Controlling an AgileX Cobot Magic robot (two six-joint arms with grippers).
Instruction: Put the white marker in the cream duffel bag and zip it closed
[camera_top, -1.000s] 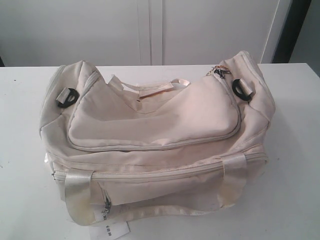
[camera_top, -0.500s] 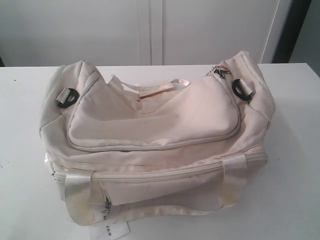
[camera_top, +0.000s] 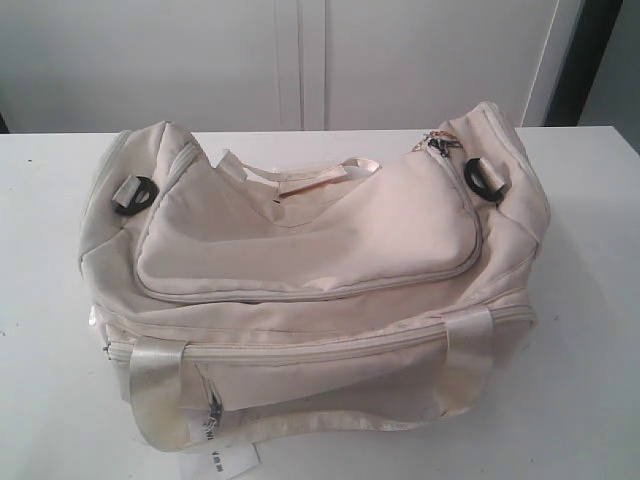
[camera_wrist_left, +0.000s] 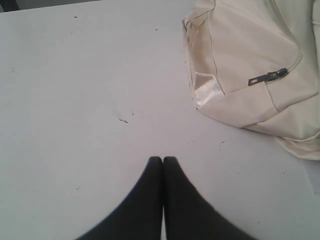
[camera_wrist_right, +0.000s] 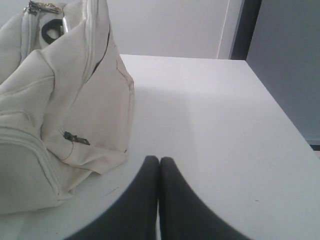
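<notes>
Cream fabric filled most of the exterior view: the cream duffel bag (camera_top: 300, 240) was laid on the white table (camera_top: 590, 380) with its long axis running from left to right, a little raised toward the right end. Its front zip pocket was turned to the camera and the curved top flap (camera_top: 300, 250) was lying down flat. One black strap ring (camera_top: 132, 195) was seen at the left end and another (camera_top: 485, 182) at the right end. A cluster of zip pulls (camera_top: 437, 143) was gathered at the upper right corner. A white paper tag (camera_top: 225, 462) was lying at the front edge, under the satin handle (camera_top: 155, 385).

Where the white marker lay could not be told from any of the three views.

The left gripper (camera_wrist_left: 163, 159) was held over bare table, well apart from the bag's end – its two black fingers were pressed together with nothing between them. The right gripper (camera_wrist_right: 159, 159) was seen in the same state, fingers closed and empty, just beside the other end of the bag, where a dark slit (camera_wrist_right: 102, 50) was shown along the zip line.
</notes>
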